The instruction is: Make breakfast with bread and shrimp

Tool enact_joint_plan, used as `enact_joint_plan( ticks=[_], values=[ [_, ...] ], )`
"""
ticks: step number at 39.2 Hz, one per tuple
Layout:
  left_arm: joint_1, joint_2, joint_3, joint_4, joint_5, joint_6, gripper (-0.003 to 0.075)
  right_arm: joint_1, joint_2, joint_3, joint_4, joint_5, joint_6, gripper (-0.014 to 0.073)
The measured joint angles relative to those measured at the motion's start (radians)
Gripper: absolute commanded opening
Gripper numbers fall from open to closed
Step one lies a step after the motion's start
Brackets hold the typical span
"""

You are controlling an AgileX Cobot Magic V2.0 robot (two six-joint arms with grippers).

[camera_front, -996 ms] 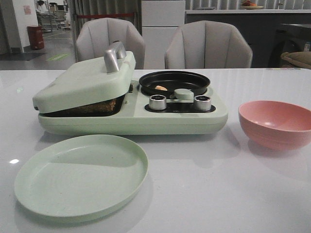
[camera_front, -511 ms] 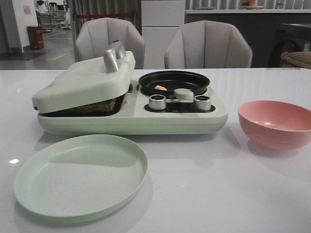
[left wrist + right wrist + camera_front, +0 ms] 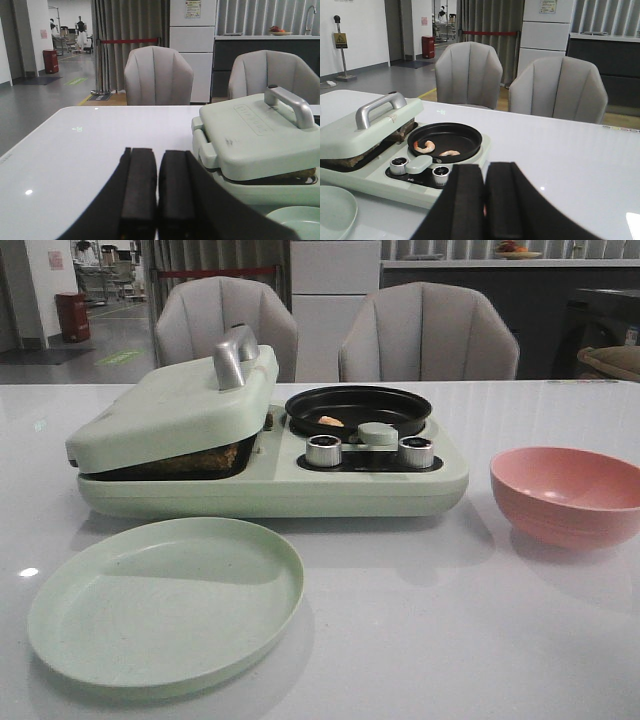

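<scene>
no text reads clearly anywhere. the lid (image 3: 250, 132) of the green breakfast maker carries an embossed line of letters, too faint to make out. a yellow warning sign (image 3: 340, 40) on a post shows a triangle symbol, its wording illegible. papers on the white cabinet (image 3: 192, 8) and a pink notice (image 3: 55, 260) on the far left wall are blurred.

Beyond the far edge of the white table (image 3: 420, 640) we see two grey chairs (image 3: 428, 332), grey curtains (image 3: 130, 45), and a red bin (image 3: 73, 316).
</scene>
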Motion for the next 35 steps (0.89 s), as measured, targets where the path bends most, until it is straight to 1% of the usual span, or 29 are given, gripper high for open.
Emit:
enact_joint_plan(
  ticks=[7, 16, 35],
  values=[
    [0.000, 0.000, 0.000, 0.000, 0.000, -0.002, 0.0114, 0.000, 0.000, 0.000, 0.000, 0.000, 0.000, 0.0155],
    [-0.013, 0.000, 0.000, 0.056, 0.000, -0.002, 0.0114, 0.000, 0.000, 0.000, 0.000, 0.000, 0.000, 0.0155],
    [-0.013, 0.000, 0.000, 0.064, 0.000, -0.002, 0.0114, 0.000, 0.000, 0.000, 0.000, 0.001, 0.000, 0.0155]
  ],
)
